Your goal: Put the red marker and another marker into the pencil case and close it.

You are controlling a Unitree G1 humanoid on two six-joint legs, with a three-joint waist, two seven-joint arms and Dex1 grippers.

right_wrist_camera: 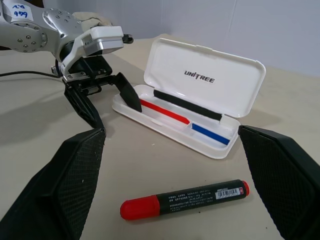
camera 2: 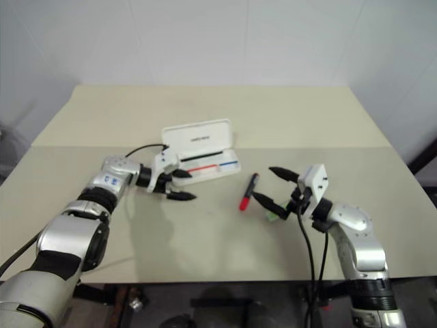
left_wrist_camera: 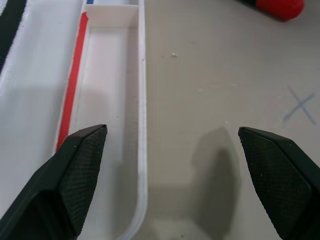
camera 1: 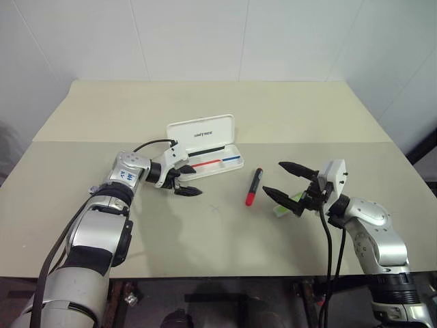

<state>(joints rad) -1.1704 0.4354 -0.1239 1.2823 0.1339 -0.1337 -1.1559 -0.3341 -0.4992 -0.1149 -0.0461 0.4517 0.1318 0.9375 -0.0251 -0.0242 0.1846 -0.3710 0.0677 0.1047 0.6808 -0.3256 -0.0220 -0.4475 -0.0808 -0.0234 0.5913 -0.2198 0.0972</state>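
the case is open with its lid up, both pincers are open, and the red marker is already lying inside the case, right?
Not quite. The red marker still lies on the table, in front of the open pencil case, as the right wrist view shows. The rest holds.

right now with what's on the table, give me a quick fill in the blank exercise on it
1. The lid of the pencil case stands ____.
2. The red marker lies on the ____, outside the case.
3. The left gripper hovers at the case's near end with its fingers ____.
4. The pale-green marker lies below the ____ gripper.

Missing words: open; table; open; right
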